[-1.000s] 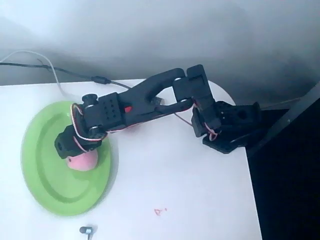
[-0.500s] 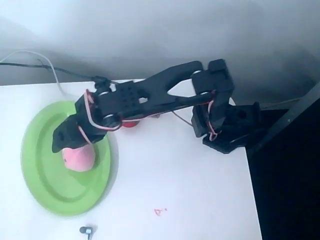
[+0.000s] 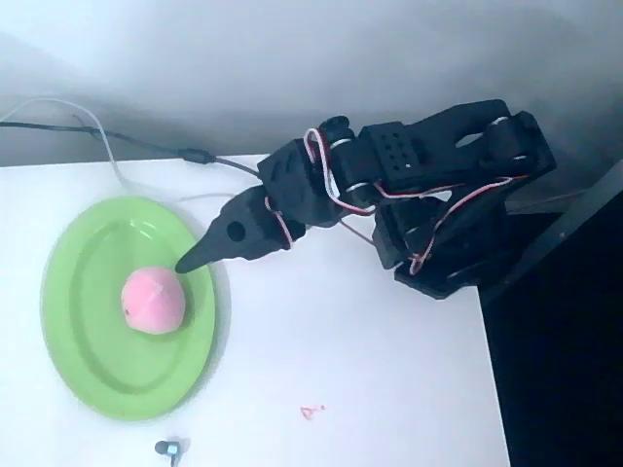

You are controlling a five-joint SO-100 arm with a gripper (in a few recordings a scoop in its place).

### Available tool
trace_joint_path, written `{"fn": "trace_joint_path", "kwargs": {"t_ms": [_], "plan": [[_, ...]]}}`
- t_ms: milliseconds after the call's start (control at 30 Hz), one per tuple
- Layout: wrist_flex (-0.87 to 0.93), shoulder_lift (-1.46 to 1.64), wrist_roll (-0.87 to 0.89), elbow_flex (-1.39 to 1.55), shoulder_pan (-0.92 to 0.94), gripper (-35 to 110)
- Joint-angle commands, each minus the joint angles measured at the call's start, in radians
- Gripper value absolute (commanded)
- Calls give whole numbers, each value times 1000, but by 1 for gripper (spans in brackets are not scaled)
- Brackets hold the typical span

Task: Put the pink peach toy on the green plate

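Pink peach toy (image 3: 153, 301) sat on the green plate (image 3: 88, 365), roughly mid-plate toward the right half in the overhead view, free of any contact. Placement looked done; only parking the arm seemed left. Tool (image 3: 195, 260) hung over the plate's right rim, tip pointing at the peach but apart from it, holding nothing. Jaws looked closed to a point, though from above I could not tell for sure. Room: table (image 3: 341, 370) lay bare to the right of the plate and below the arm, apart from a small red mark (image 3: 311, 412) and a small dark object (image 3: 168, 449) at the bottom edge. Plate's left rim lay near the table's left side. Cables (image 3: 117, 141) ran along the back edge, near the arm. Table's right edge dropped off beside the arm base (image 3: 448, 258).
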Motion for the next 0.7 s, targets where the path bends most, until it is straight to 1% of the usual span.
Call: {"fn": "trace_joint_path", "kwargs": {"t_ms": [0, 67, 200, 333, 400, 667], "plan": [[-63, 64, 25, 55, -40, 0], [-89, 97, 35, 91, -49, 0], [-46, 207, 140, 212, -57, 0], [43, 282, 202, 322, -63, 0], [143, 307, 232, 348, -54, 0], [391, 287, 210, 373, 163, 0]]}}
